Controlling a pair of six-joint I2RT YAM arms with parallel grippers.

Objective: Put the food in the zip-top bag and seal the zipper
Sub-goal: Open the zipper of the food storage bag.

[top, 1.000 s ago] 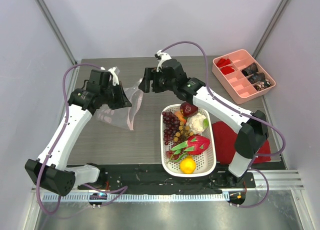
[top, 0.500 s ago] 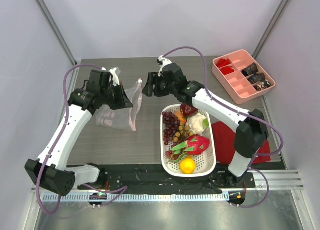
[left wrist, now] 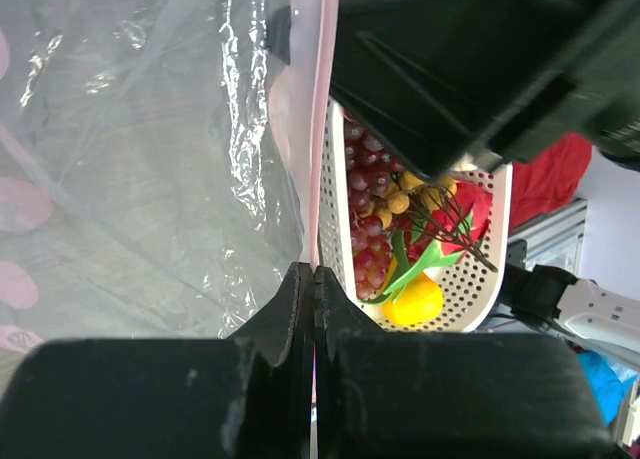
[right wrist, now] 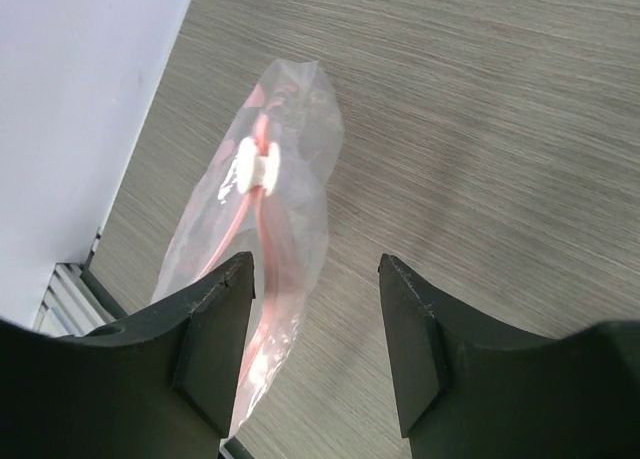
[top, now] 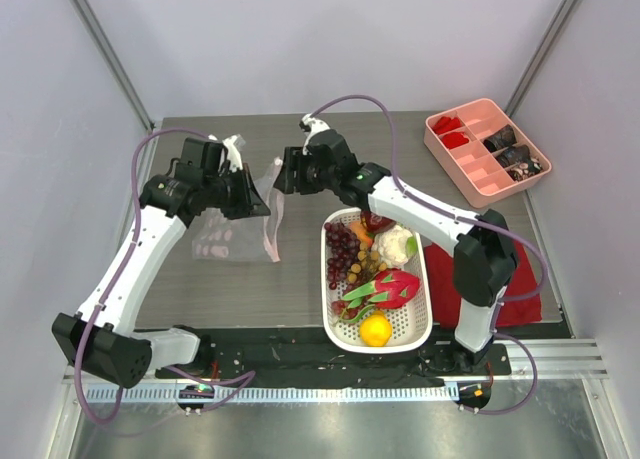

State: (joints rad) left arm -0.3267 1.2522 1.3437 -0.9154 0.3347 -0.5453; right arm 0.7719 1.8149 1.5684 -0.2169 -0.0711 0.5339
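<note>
Food (top: 372,269) all sits in the white basket (top: 328,297), none bagged. Left of the basket, my left gripper (left wrist: 313,301) is clamped on the zip-top bag (top: 228,241) at its pink zipper (left wrist: 323,129). Beyond the basket's far-left corner, the right gripper (right wrist: 316,275) stands apart, short of the white slider (right wrist: 256,165). Risk: it pinches both lips, so the mouth stays shut.

One bag (top: 230,241), one basket (top: 410,319) (white), one tray (top: 480,179), one cloth (top: 440,284).

We can read no lettering, number or brand anywhere: the zip-top bag (top: 235,237) shows only pale pink dots, and the white basket (top: 428,314) and pink tray (top: 478,171) carry no legible marks.
</note>
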